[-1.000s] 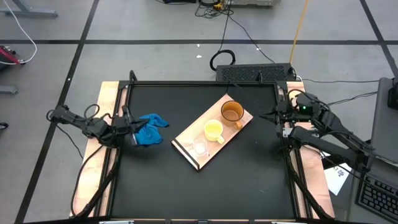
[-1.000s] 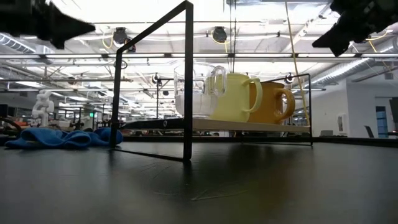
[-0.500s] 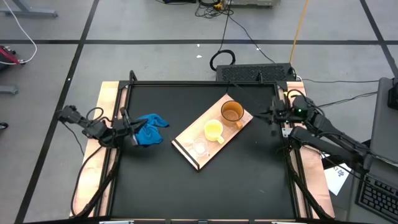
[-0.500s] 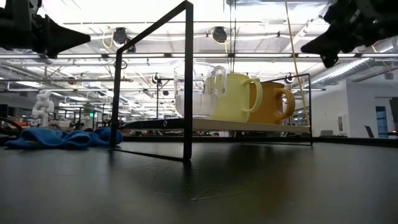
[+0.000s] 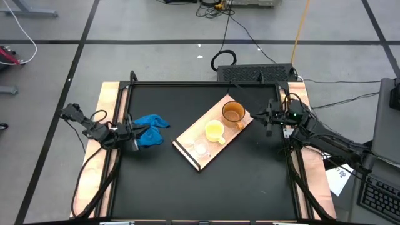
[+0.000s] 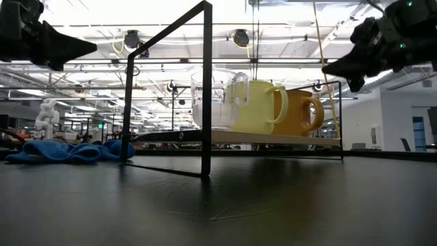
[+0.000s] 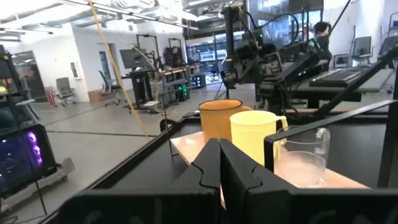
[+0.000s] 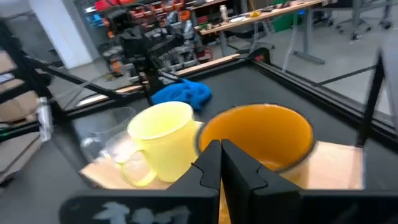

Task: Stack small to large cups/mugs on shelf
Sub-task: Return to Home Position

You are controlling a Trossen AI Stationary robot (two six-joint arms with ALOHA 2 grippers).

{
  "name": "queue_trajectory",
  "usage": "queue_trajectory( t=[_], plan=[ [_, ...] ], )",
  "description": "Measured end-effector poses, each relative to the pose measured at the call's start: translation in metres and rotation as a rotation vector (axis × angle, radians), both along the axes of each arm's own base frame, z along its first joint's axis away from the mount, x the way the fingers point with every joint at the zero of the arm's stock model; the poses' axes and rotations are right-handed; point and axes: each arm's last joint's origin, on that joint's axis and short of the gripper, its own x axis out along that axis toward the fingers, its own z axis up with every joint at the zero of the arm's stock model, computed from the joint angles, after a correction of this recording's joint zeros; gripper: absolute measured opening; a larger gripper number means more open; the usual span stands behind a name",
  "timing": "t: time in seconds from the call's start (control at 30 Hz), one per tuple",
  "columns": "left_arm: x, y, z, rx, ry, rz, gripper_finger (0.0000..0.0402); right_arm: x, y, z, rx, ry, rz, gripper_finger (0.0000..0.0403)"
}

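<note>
Glass mug (image 5: 200, 147), yellow mug (image 5: 214, 130), orange mug (image 5: 233, 112) line shelf (image 5: 189, 152).

In the low view ceiling lights (image 6: 147, 9) glare at twelve o'clock; the dark bench (image 6: 239, 205) carries a faint sheen. From above, lighting is even, shadows soft.

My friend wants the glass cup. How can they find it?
Find the black table, then the wooden board in its middle. The glass mug ends the row on it, beside the yellow mug, farthest from the orange mug. It is the smallest and the only clear one.
</note>
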Motion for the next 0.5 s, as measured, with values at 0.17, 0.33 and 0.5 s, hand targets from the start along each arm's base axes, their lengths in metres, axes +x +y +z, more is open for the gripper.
queue_trajectory(
  t=[0.17,0.33,0.5],
  plan=[
    [0.000,0.000,0.003,0.026,-0.015,0.006,0.0000,0.001,-0.001,-0.019,-0.007,0.002,-0.005,0.0000],
    [-0.001,0.000,0.004,0.033,-0.021,0.008,0.0000,0.000,0.000,-0.022,-0.059,-0.007,0.005,0.0000],
    [-0.001,0.000,0.004,0.025,-0.021,0.007,0.0000,0.000,0.007,-0.027,-0.070,-0.020,0.102,0.0000]
  ],
)
